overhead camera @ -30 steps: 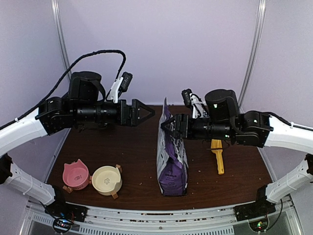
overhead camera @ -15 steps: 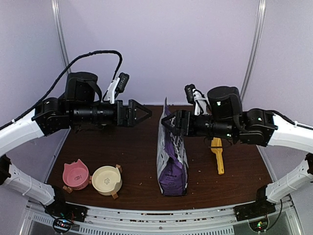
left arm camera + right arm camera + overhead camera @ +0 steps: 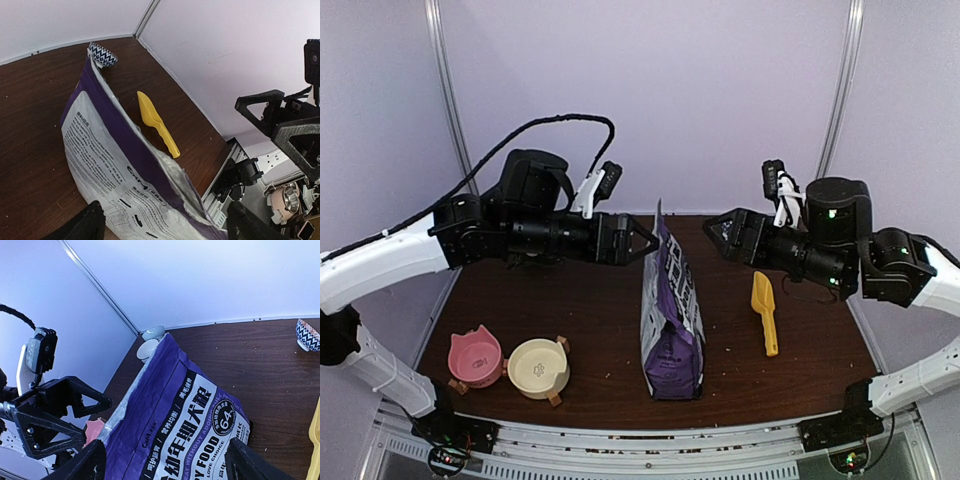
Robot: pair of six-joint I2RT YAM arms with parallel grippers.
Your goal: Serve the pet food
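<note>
A tall purple-and-white bag (image 3: 670, 310) stands upright mid-table with its top torn open. The pet food is hidden; no kibble shows in any view. My left gripper (image 3: 648, 243) hovers open just left of the bag's top edge. In the left wrist view, the bag (image 3: 115, 165) lies between the spread fingers of the left gripper (image 3: 165, 226). My right gripper (image 3: 718, 228) hangs open to the right of the bag, apart from it. The right wrist view looks down on the bag's printed front (image 3: 190, 415) between the wide jaws of the right gripper (image 3: 165, 465).
A yellow scoop (image 3: 765, 312) lies flat right of the bag. A pink bowl (image 3: 475, 357) and a cream bowl (image 3: 539, 367) sit at the front left. A blue-patterned bowl (image 3: 102, 54) and two pale bowls (image 3: 150, 342) stand near the back wall.
My left gripper has swung right, up to the bag's top. My right gripper has opened wider and drawn back to the right, away from the bag.
</note>
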